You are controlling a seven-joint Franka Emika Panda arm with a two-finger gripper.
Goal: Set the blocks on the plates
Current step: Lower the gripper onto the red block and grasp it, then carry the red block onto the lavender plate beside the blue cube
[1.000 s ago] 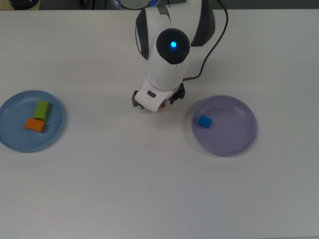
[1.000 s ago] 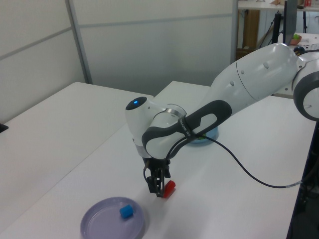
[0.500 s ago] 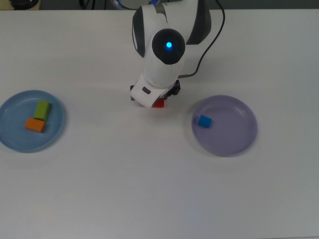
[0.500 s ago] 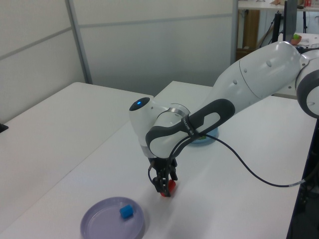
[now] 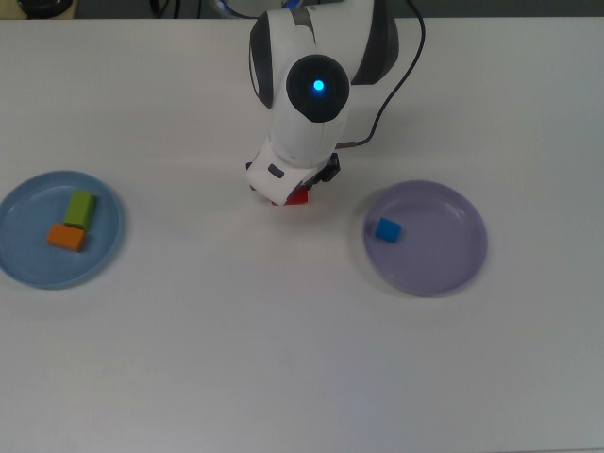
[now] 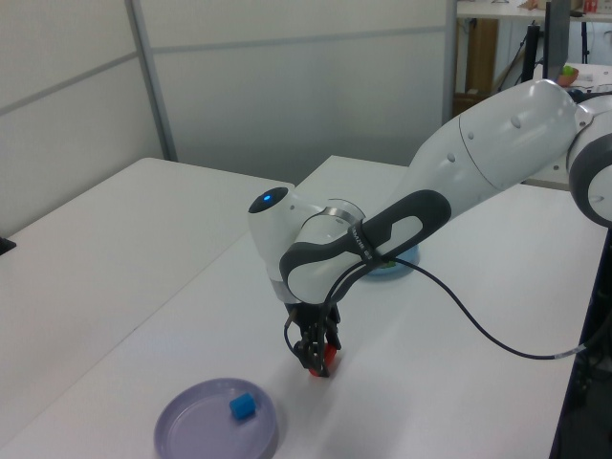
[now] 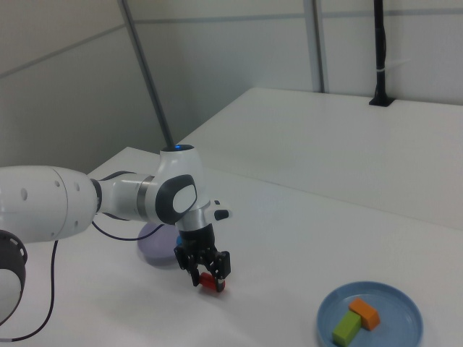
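A red block (image 5: 298, 196) lies on the white table between the two plates. My gripper (image 7: 208, 278) stands down over it, closed on it, with a finger on each side and the block (image 7: 213, 284) low between them. In the top view the arm's wrist hides most of the gripper. The light blue plate (image 5: 28, 260) at the top view's left holds a green block (image 5: 80, 208) and an orange block (image 5: 66, 237) side by side. On the lavender plate (image 5: 444, 245) at the top view's right rests a small blue cube (image 5: 387, 229).
The arm's black cable (image 5: 401, 90) hangs beside the wrist toward the lavender plate. The white table (image 5: 283, 359) stretches bare toward the top view's bottom edge. A black post (image 7: 380, 65) stands on a farther table.
A second ago the gripper stood beside the red block. It then shifted toward the top view's left, over the block, and has sunk slightly around it since.
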